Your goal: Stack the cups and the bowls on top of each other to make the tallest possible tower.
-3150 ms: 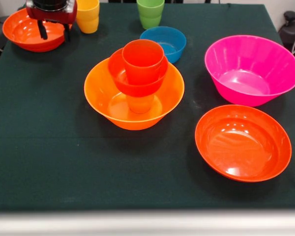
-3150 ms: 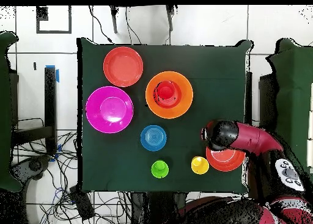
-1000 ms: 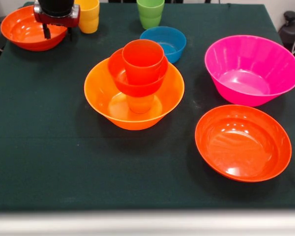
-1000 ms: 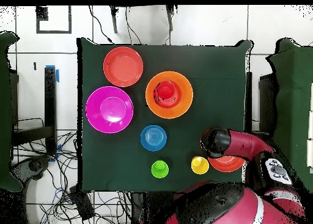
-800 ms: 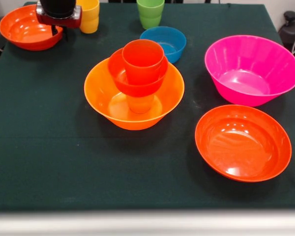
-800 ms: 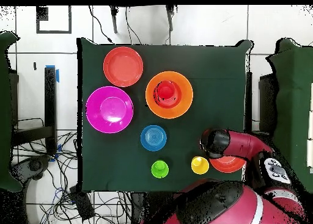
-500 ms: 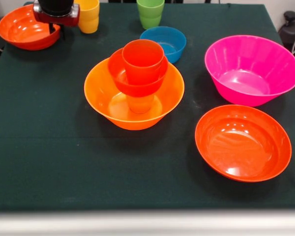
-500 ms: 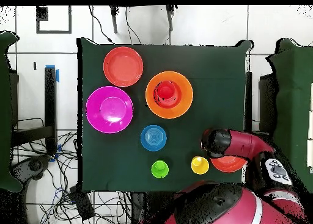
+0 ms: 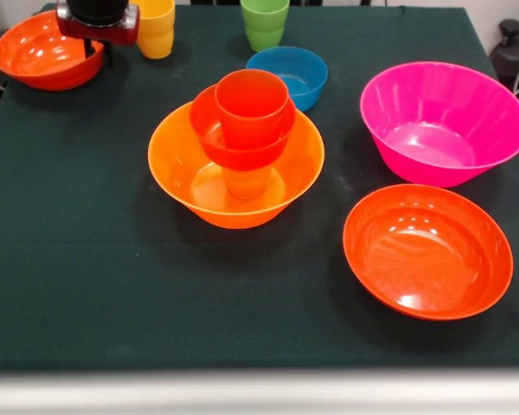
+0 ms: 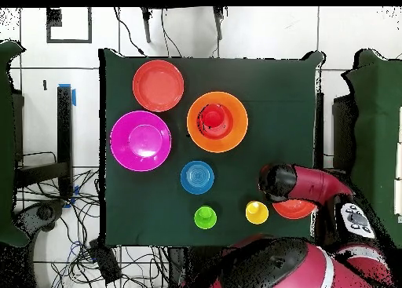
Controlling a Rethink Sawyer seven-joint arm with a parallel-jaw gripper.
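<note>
**Q:** Location of the wide red-orange bowl (image 9: 35,54)?

**A:** At the table (image 9: 86,285) corner, just beside the yellow cup (image 9: 155,28). Near rim directly under the gripper (image 9: 98,52). Well apart from the tower (image 9: 251,112) standing inside the large orange bowl (image 9: 177,186).

**Q:** Gripper condition?

**A:** Clamped. Contact with the rim visible in the front view.

**Q:** Handling characteristics?

**A:** Judged light, stiff and thin-walled, with a glossy, probably slippery surface.

**Q:** Recommended hold?

**A:** Pinch across the rim wall, inside to outside. Expect tilt from the off-centre hold. Lift slowly and keep level.
</note>
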